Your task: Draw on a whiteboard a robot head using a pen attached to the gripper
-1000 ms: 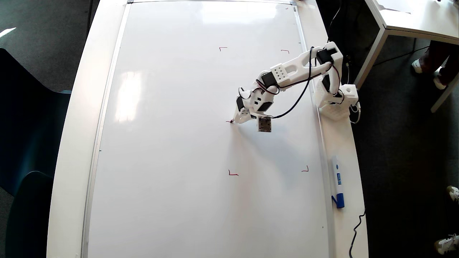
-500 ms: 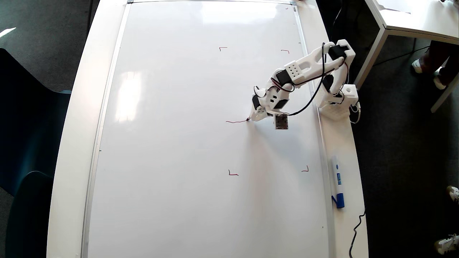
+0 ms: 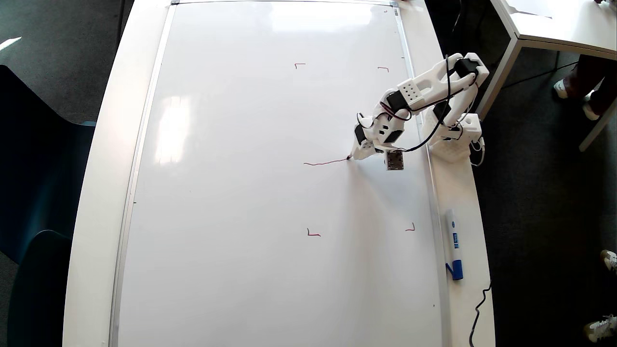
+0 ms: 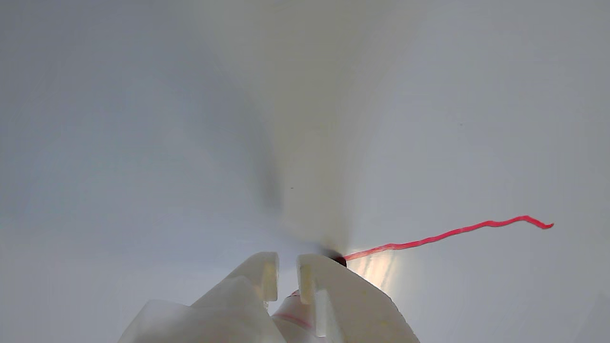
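The whiteboard [image 3: 241, 193] fills most of the table in the overhead view, and its glossy surface [image 4: 143, 119] fills the wrist view. My white gripper [image 3: 359, 153] is over the board's right part, carrying the pen. The pen's tip [image 3: 348, 158] touches the board. In the wrist view the gripper [image 4: 286, 278] enters from the bottom, with the pen [image 4: 290, 314] behind its fingers and the dark tip [image 4: 339, 260] beside the right finger. Of the robot head, only one wavy red line [image 3: 325, 162] shows, running left from the tip; it trails right [image 4: 448, 233] in the wrist view.
Small red corner marks [image 3: 300, 64], [image 3: 383, 69], [image 3: 313, 234], [image 3: 410, 228] frame the drawing area. A white marker with a blue cap [image 3: 453, 243] lies on the table's right strip below the arm base [image 3: 453, 137]. A black cable [image 3: 478, 311] hangs at the lower right edge. Another table [image 3: 554, 24] stands at top right.
The gripper has slid right across the board with the pen tip down. The red line has grown from a short dash to a long wavy stroke.
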`<state>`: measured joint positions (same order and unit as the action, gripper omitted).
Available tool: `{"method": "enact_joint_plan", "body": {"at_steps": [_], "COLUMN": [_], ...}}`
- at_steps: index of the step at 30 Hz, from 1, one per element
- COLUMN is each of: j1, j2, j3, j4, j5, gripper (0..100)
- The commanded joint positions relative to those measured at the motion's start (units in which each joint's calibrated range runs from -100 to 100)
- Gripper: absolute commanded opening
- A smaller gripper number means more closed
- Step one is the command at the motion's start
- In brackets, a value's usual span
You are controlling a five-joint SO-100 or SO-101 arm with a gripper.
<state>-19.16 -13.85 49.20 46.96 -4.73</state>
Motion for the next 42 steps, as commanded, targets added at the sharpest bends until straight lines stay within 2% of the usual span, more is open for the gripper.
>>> {"method": "enact_joint_plan", "body": {"at_steps": [1,8,23,33,38,42], "j1": [-0.03,0.04,-0.11,0.63,5.27,9.76], "j2": [-0.95,-2.63,-19.15,-19.73,-19.99,-20.32], "j3": [1.59,4.32,16.57,16.66,16.57,16.57], "j4": [3.69,4.04,11.6,11.42,10.9,10.9], "j5": [-0.15,-0.15,-1.54,-1.44,-0.85,1.67], "gripper": [1,1,1,1,1,1]}}
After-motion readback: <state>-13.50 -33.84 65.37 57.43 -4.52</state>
